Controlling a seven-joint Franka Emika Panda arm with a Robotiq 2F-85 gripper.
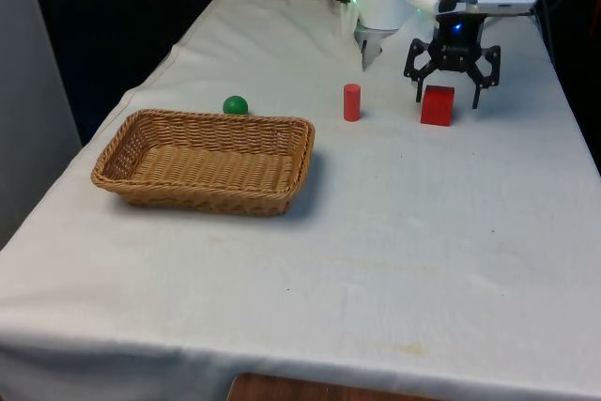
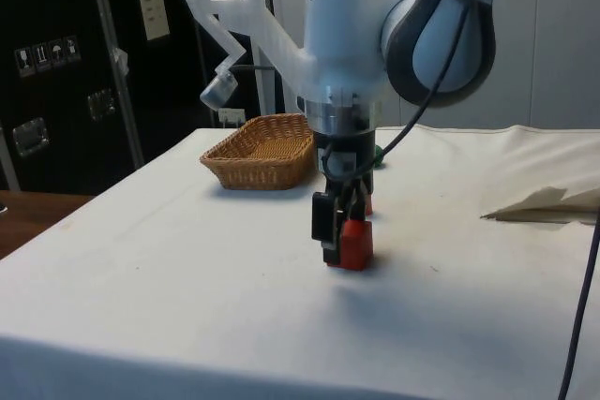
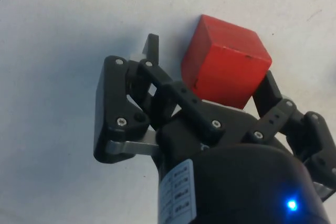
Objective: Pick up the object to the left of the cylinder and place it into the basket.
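Observation:
A red cube [image 1: 437,105] rests on the white cloth to the front view's right of an upright red cylinder [image 1: 351,101]. My gripper [image 1: 449,91] is open and lowered over the cube, with one finger on each side of it. In the wrist view the cube [image 3: 226,66] sits between the fingers, close to one finger and apart from the other finger [image 3: 151,50]. From the side, the gripper [image 2: 336,231] reaches down to the cloth beside the cube [image 2: 357,244]. A green ball [image 1: 235,105] lies behind the wicker basket [image 1: 122,161].
The basket [image 2: 246,162] stands at the front view's left, well away from the gripper. The cylinder stands between the cube and the basket. A fold of cloth [image 2: 539,201] rises at the side view's right.

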